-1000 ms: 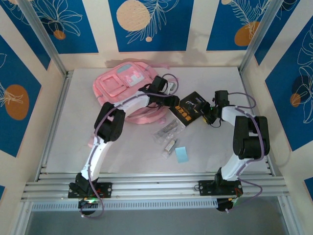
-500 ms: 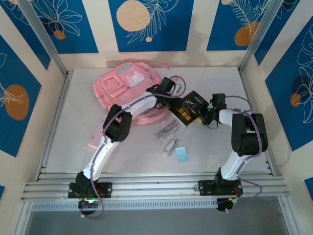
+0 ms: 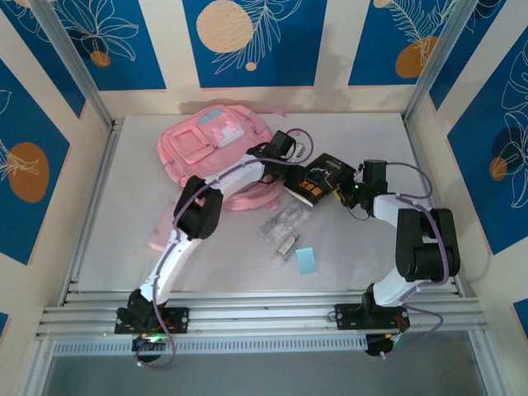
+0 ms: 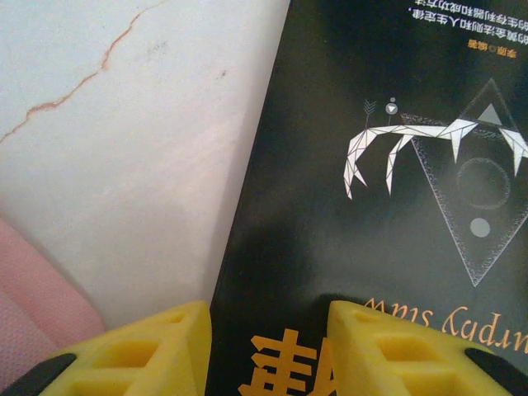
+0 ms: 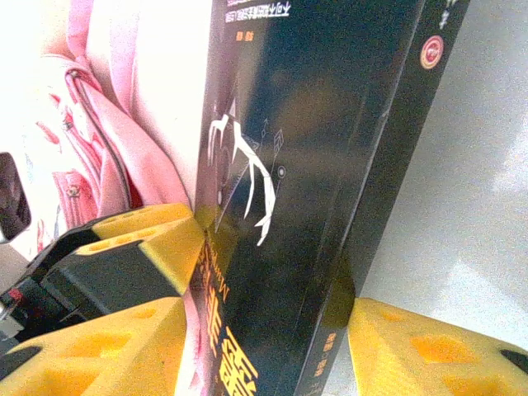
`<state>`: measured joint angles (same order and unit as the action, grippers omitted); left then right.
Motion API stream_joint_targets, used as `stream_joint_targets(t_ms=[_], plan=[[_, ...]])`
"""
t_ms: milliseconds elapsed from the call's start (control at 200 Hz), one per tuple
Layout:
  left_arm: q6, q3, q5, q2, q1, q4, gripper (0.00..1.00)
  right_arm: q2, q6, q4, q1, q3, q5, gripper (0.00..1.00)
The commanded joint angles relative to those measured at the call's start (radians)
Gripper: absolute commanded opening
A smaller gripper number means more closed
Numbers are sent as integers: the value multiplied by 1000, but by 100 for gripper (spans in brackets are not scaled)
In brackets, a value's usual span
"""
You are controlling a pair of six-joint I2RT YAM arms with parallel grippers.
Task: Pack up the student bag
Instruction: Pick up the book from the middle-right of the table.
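Observation:
The student bag [image 3: 206,144], large and pink, lies at the back left of the table, and its pink fabric [image 5: 99,124] shows behind the book. A thick black book [image 3: 320,176] with orange lettering stands tipped up on one edge right of it. My right gripper [image 3: 341,191] straddles the book [image 5: 313,206] across its thickness, one pad on the back by the spine and the other by the front cover [image 5: 264,355]. My left gripper [image 3: 299,168] is partly closed against the cover [image 4: 371,165], one fingertip [image 4: 140,355] at the book's edge and the other over the cover [image 4: 268,355].
Clear packets [image 3: 280,221], a small stick-like item [image 3: 286,246] and a pale blue card [image 3: 306,260] lie on the table in front of the book. A flat pink pouch [image 3: 158,238] sits beside the left arm. The pink straps [image 3: 247,196] trail under the left forearm.
Both grippers have closed in on the book and narrowed their jaws. The book has gone from lying flat to tipped up on edge, and the right arm has swung slightly nearer.

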<state>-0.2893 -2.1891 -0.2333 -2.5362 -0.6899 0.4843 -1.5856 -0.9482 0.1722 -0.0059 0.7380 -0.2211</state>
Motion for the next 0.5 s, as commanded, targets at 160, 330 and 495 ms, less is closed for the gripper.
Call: stream_joint_targets(t_ms=[160,330,495], plan=[[-16,25,-39,-63,-37,173,41,-52,-49,182,50,-16,-101,48],[-27,26,-54,-65,-37,168,41,-87,-71,320,67,-14,-135,48],[-30,25,-65,-66,-37,169,41,-93,-117,490,69,-53,-187,53]])
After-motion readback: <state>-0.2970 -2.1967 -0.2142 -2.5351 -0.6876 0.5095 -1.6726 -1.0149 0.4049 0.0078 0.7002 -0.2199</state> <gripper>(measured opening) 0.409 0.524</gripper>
